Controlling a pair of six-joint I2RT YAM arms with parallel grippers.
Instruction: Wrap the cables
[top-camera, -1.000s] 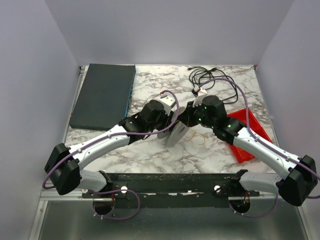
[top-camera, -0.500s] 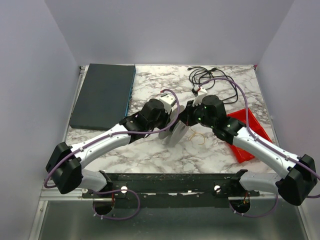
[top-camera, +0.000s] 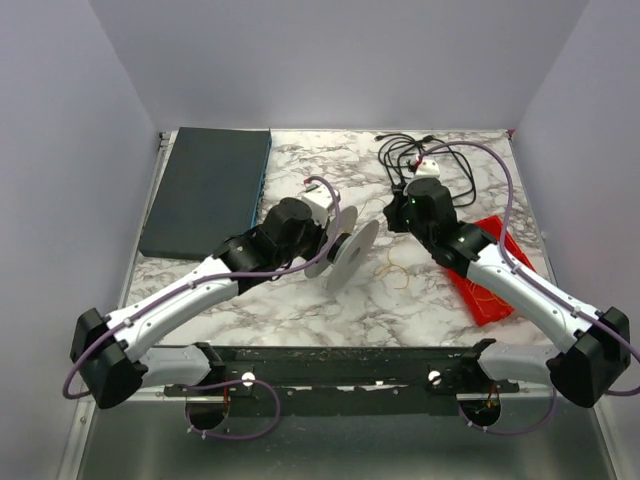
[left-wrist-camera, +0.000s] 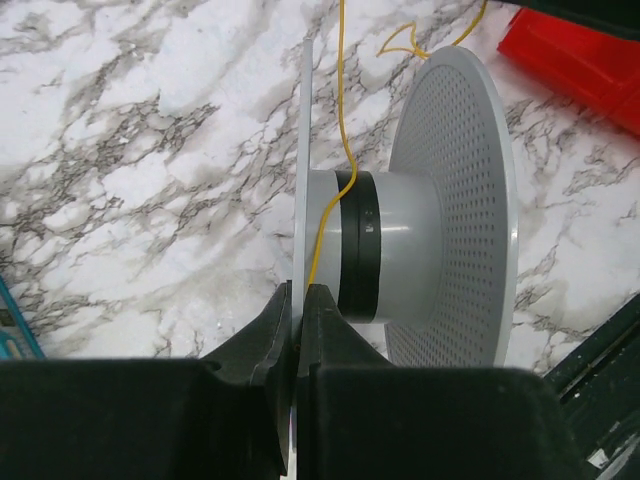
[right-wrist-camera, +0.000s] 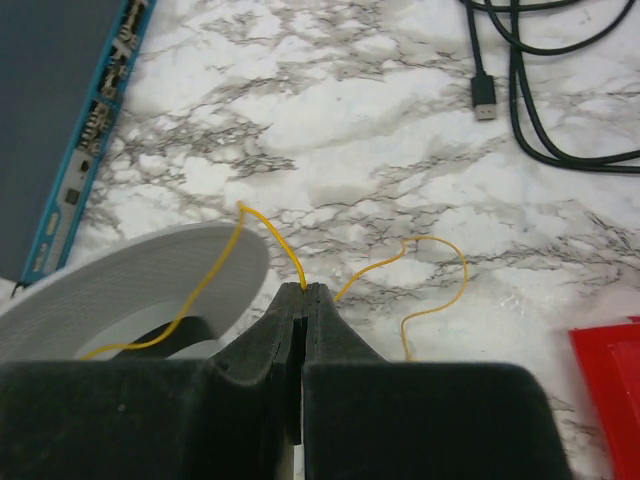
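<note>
I'm mid-winding: my left jaws clamp the reel (left-wrist-camera: 405, 250) by its thin flange, and my right jaws pinch the yellow wire (right-wrist-camera: 272, 240) that leads to its hub. The next move, I judge, calls for opening my right jaws to let go of the wire. Only my left wrist view shows wire on the hub; both wrist views show slack looping over the counter (right-wrist-camera: 330, 130).

Looks like a robot lab test cell to me: plain lavender walls (top-camera: 330, 60) box in a marble-print tabletop (top-camera: 300, 170), with a black mounting rail (top-camera: 340, 362) along its near edge.
</note>
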